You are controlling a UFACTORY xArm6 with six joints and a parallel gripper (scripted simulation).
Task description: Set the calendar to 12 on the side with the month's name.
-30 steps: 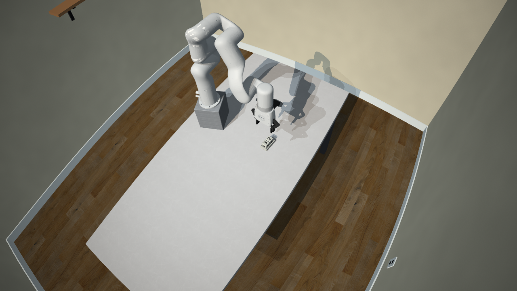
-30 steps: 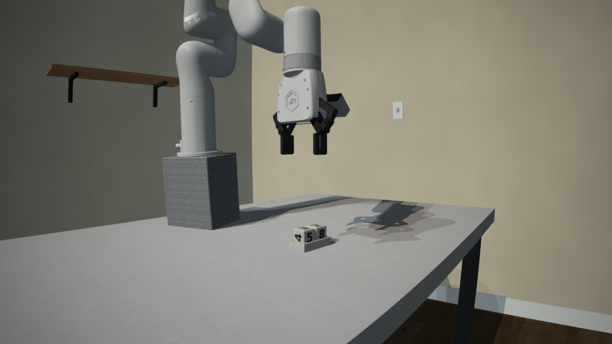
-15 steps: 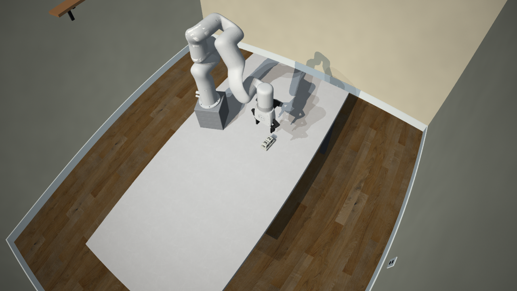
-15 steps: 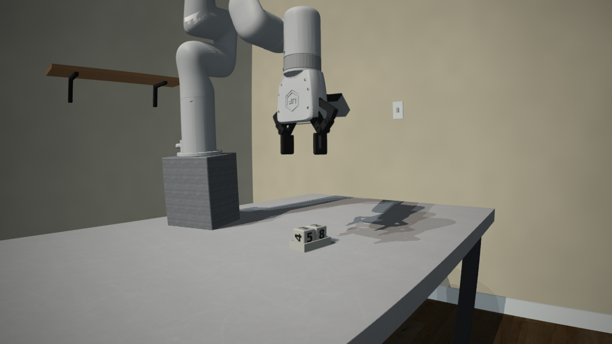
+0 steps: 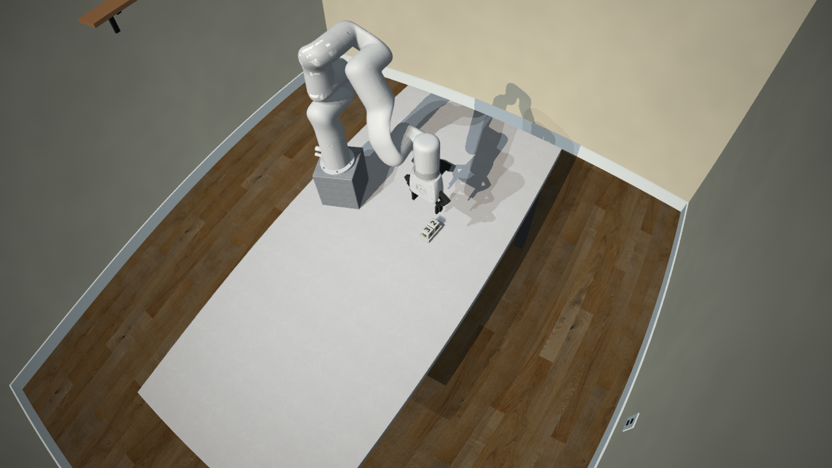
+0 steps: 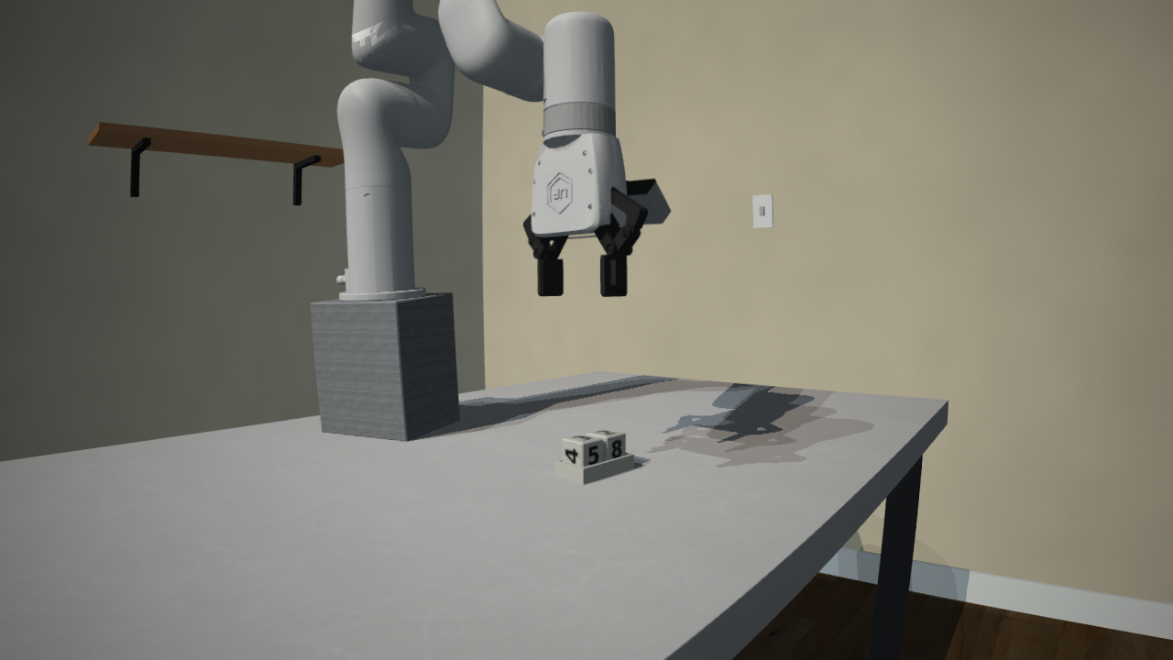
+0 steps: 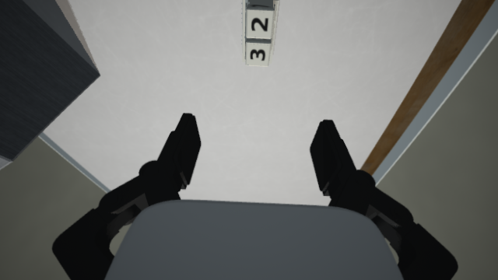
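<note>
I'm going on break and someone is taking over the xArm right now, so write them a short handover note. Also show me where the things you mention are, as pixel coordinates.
Gripper: the black two-fingered gripper (image 5: 426, 203) (image 6: 582, 294) (image 7: 256, 131) is open, holding nothing, raised away from the calendar.
Things: two white number cubes (image 5: 427, 229) (image 6: 593, 453) (image 7: 257, 54) sit side by side in an off-white tray (image 6: 608, 470) on the pale table (image 5: 290, 302) (image 6: 328, 533) (image 7: 233, 89). Tops read 3 and 2; the exterior view's long side reads 5 and 8.
Done: cubes in tray, gripper off.
Left: no month name is visible, so 12 is unconfirmed. Check that side; turn cubes if needed.
</note>
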